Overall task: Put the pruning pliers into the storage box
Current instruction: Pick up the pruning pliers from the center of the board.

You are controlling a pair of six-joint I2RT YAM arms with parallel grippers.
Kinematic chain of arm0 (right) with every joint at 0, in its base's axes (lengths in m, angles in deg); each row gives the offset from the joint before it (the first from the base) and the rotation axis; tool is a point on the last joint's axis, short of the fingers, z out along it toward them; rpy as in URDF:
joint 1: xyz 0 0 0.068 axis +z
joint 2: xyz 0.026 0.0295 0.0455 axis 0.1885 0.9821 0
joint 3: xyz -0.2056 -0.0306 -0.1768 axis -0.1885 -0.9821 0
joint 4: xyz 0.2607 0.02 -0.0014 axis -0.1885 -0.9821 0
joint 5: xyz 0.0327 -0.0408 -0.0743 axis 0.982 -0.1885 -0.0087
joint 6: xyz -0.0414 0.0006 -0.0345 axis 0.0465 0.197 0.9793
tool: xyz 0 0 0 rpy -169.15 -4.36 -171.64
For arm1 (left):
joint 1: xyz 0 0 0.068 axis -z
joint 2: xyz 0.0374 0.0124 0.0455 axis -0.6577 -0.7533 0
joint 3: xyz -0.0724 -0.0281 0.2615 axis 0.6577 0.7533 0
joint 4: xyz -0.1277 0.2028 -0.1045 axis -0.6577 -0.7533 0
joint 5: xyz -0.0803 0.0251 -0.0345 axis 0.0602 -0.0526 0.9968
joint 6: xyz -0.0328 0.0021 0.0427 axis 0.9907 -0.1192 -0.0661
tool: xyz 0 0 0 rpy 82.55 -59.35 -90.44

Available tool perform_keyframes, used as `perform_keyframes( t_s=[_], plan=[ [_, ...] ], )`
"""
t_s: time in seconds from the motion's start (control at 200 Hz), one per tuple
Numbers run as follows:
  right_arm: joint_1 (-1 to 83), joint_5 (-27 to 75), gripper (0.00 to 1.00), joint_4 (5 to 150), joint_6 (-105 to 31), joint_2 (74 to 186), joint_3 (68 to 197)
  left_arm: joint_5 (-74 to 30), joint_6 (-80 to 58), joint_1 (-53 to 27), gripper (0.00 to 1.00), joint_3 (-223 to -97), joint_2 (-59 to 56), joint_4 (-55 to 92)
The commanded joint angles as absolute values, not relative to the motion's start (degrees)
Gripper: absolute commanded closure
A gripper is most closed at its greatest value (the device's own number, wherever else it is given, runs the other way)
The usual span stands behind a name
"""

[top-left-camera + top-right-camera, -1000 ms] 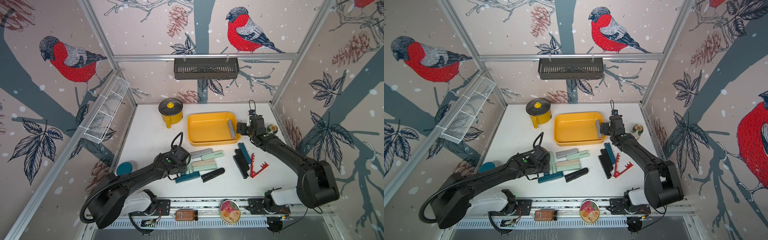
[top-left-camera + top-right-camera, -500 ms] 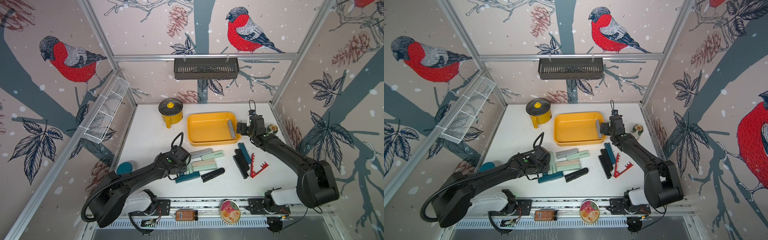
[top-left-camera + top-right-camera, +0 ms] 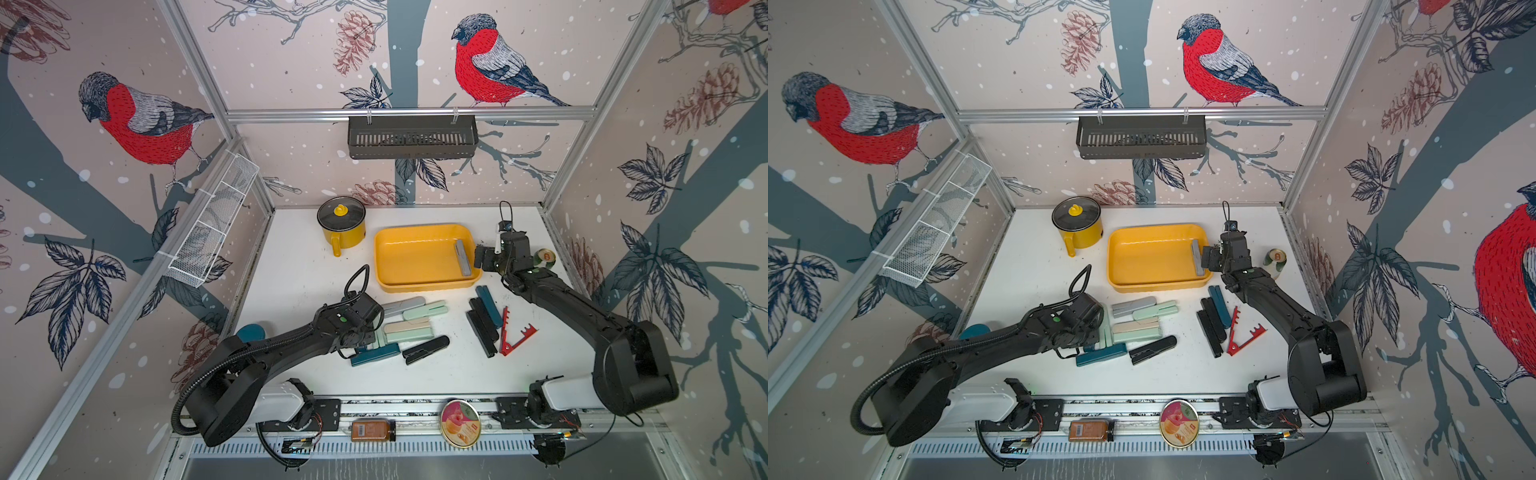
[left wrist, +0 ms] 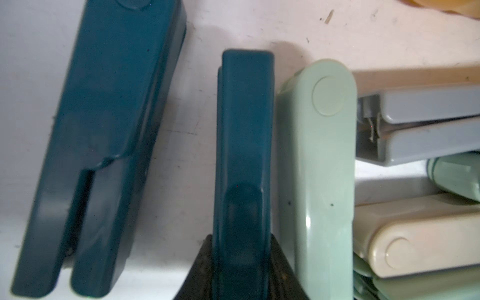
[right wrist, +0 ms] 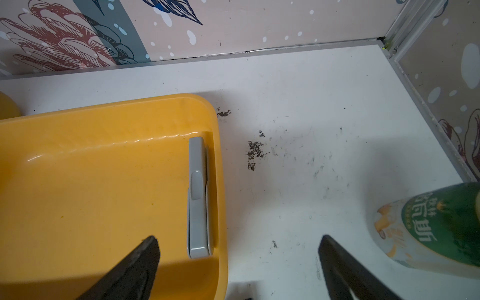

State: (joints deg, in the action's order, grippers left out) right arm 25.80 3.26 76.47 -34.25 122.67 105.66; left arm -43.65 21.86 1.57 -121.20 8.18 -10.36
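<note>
My left gripper (image 4: 240,259) is shut on a teal pruning plier (image 4: 244,145) that lies on the table, at the left end of a cluster of mint, beige, grey, teal and black pliers (image 3: 409,330). In both top views the wrist hides the left gripper's jaws. Further right lie black and teal pliers (image 3: 482,324) and a red V-shaped one (image 3: 513,332). The yellow storage box (image 3: 419,229) holds one grey plier (image 5: 198,197) along its right wall. My right gripper (image 5: 239,238) hangs open over the box's right rim with nothing between its fingers.
A yellow lidded pot (image 3: 341,224) stands left of the box. A green can (image 5: 436,228) stands by the right wall. A black slotted basket (image 3: 411,137) hangs at the back and a white wire basket (image 3: 212,224) on the left wall. A tin (image 3: 460,422) and a bottle (image 3: 372,430) sit on the front rail.
The left gripper has closed onto the teal plier. Both arms have stayed almost where they were.
</note>
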Motion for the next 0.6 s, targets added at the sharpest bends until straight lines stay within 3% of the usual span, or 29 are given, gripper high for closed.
perform_keyframes(
  t_s=[0.0,0.595],
  plan=[
    [25.72,3.45,0.04,77.73,-33.47,122.74,105.60,-44.95,22.25,1.69,0.81,-121.86,8.31,-11.02],
    [25.02,4.63,0.04,78.62,-33.65,123.51,105.57,-52.50,21.05,1.71,0.89,-127.11,14.41,-15.40]
  ],
)
